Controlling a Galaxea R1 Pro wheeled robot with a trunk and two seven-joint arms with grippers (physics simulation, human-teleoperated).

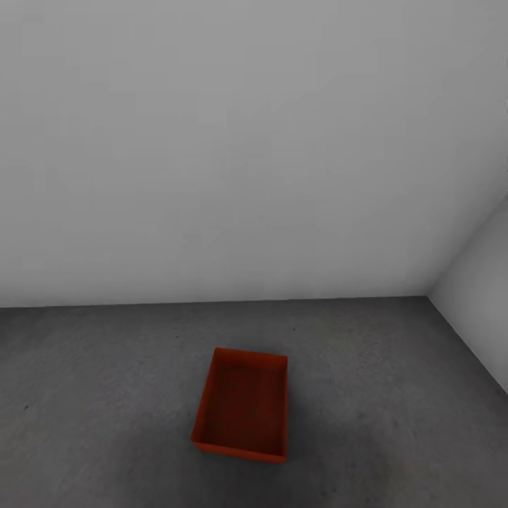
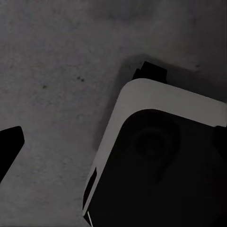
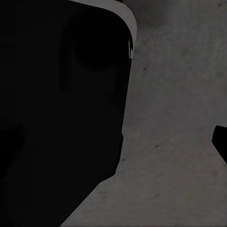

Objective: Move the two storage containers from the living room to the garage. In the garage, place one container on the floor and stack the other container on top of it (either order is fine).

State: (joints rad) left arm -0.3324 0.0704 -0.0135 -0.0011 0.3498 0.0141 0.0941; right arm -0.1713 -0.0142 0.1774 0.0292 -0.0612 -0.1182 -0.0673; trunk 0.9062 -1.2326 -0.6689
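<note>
Grey concrete floor [image 1: 106, 395] meets plain white walls; one orange-red storage container [image 1: 243, 406] sits on it, near and central, open side up. Jaws' state I cannot tell. Probably fetch the second bin next, lowering it squarely inside.

Bare room. Back wall [image 1: 233, 141] plain, pale grey-white, unmarked, no windows, no fittings. Second wall [image 1: 480, 310] of the same colour meets it at a corner on the right and runs toward the camera.

Floor [image 1: 106, 395] rough concrete, mottled dark grey, with small dark specks scattered across it. Clean straight seam where floor meets wall.

Light soft and even; back wall shades slightly lighter toward the top. Faint darker patch on the concrete in the foreground. Wrist views show the same speckled grey concrete close up.
</note>
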